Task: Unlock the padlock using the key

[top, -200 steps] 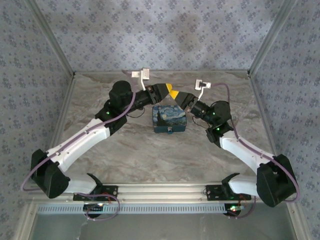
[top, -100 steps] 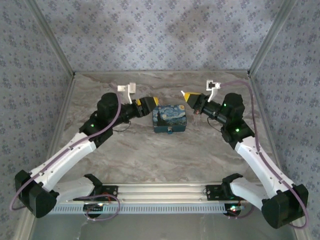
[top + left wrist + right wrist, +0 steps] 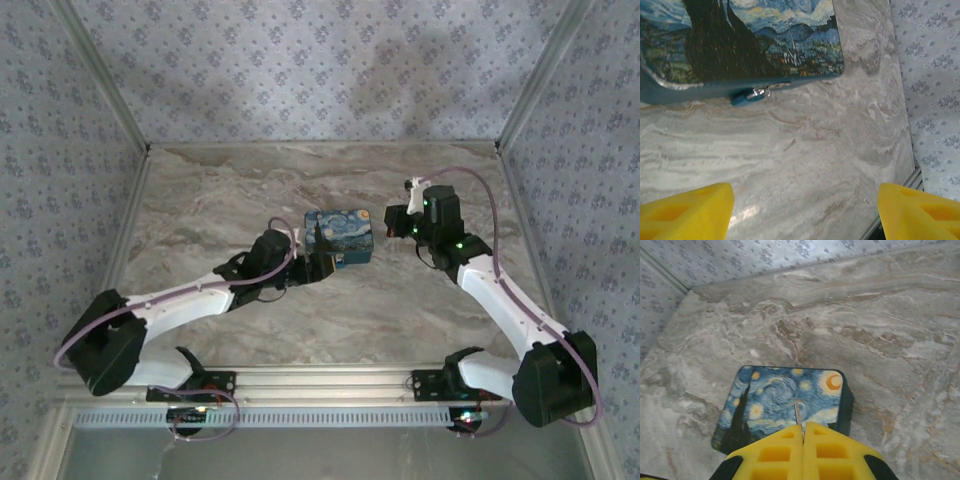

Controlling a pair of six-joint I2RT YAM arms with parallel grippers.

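The painted tin (image 3: 340, 235), with its starry night-sky picture, sits on the marble-patterned worktop (image 3: 200, 200) roughly between the two arms. The padlock (image 3: 751, 95) is a small blue one with a silver shackle. It hangs at the tin's near side edge, hooked on the clasp, with its body resting just off the tin on the worktop.

The left claw (image 3: 805, 212) is released, its yellow fingertips (image 3: 687, 210) spread wide apart. In the wrist view it is pointing towards the padlock, near it but not touching. From above, the left claw (image 3: 316, 266) lies low against the near-left corner of the tin.

The right claw (image 3: 803, 432) is clenched, with its two yellow fingers (image 3: 775, 452) pressed flat together. A thin silvery blade, which looks to be the key (image 3: 797, 414), sticks out from between them, though it is too slim to make out in detail. It is held above the tin's lid. In the overhead view, the right claw (image 3: 394, 221) sits just beside the tin's right edge.
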